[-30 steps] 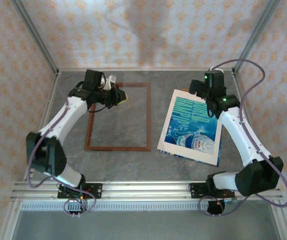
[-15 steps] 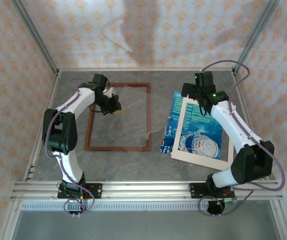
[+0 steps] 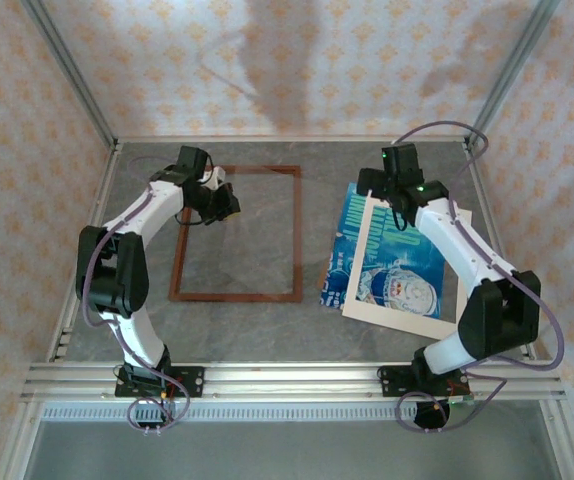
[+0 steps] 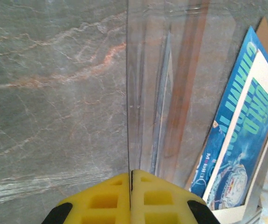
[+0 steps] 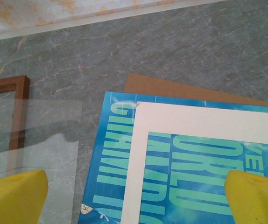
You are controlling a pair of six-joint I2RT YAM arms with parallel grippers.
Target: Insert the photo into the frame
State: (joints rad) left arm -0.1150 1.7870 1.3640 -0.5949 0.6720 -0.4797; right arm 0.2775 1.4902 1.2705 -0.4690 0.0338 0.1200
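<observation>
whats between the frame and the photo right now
In the right wrist view, a clear sheet reaches past the frame rail toward the photo; the rest of the gap is bare grey table.

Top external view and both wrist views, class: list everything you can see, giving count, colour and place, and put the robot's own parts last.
frame: one, reddish-brown wood, flat on the left half of the table
clear pane: one, transparent, raised by the frame, edge pinched by the left gripper
photo: one, blue with pale lettering and a white figure, flat, right of the frame
mat: one, cream, lying askew on the photo
backing board: one, brown, under the photo, far corner showing
table: one, grey marbled
left gripper: one, yellow fingers, shut on the pane's edge
right gripper: one, yellow fingers, open above the photo and mat
</observation>
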